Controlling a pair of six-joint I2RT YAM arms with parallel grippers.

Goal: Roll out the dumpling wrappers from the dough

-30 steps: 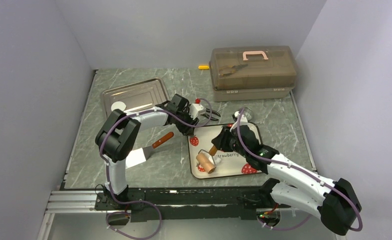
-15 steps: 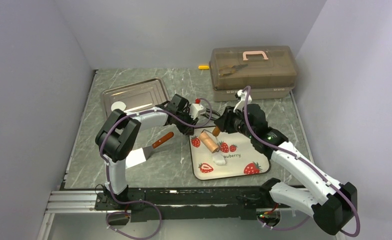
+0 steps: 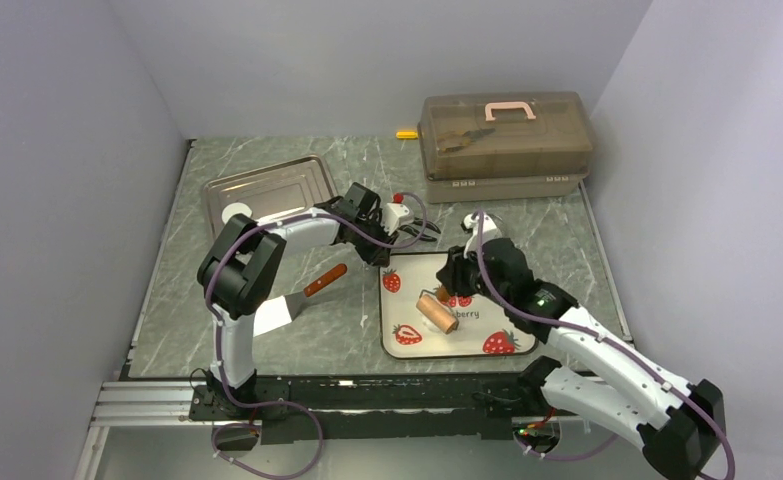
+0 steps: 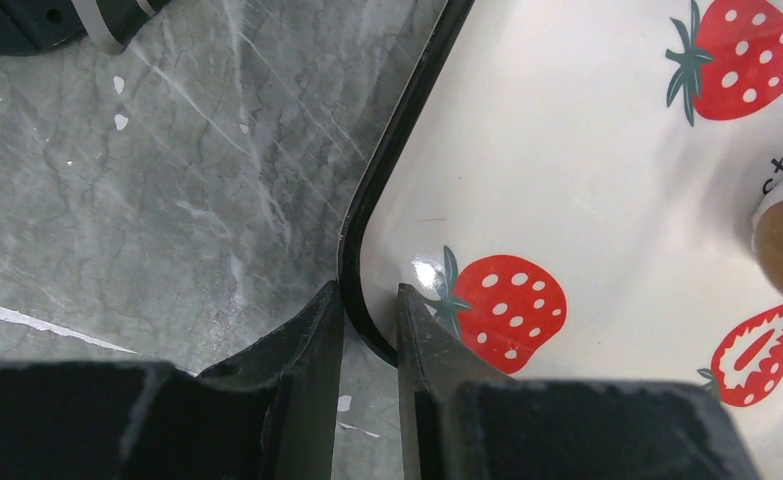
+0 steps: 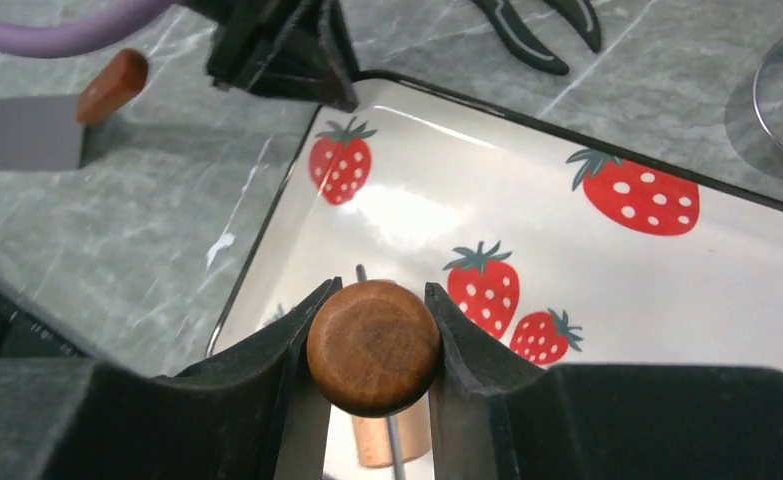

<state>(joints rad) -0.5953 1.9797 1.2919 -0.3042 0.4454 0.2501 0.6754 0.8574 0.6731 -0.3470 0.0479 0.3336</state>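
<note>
The right hand [image 5: 380, 290] is clenching the round wooden handle [image 5: 373, 347] of the roller [image 3: 437, 313], with one finger on each side of the knob. The roller is lying on the strawberry plate [image 3: 410, 300], near its middle. The left hand [image 4: 367, 295] is pinching the black rim at the far left corner of the plate, one finger outside on the tabletop [image 4: 167, 200] and one inside on the white surface, so it seems to be holding the plate in place.

The dough is not showing plainly in any view. I am judging that it is lying under the roller, but I cannot tell this for sure. One finished wrapper [image 3: 237, 212] is resting on the metal tray [image 3: 267, 180], well apart from the plate.

Several things could be going wrong from here:
- The left hand is gripping only a thin rim, so a strong push of the roller could be making the plate slide or turn out of the fingers
- The roller is being held by one handle only, so it may be pressing unevenly and giving a wrapper that is thick on one side
- Soft dough may be sticking to the wood and lifting up with it
</note>
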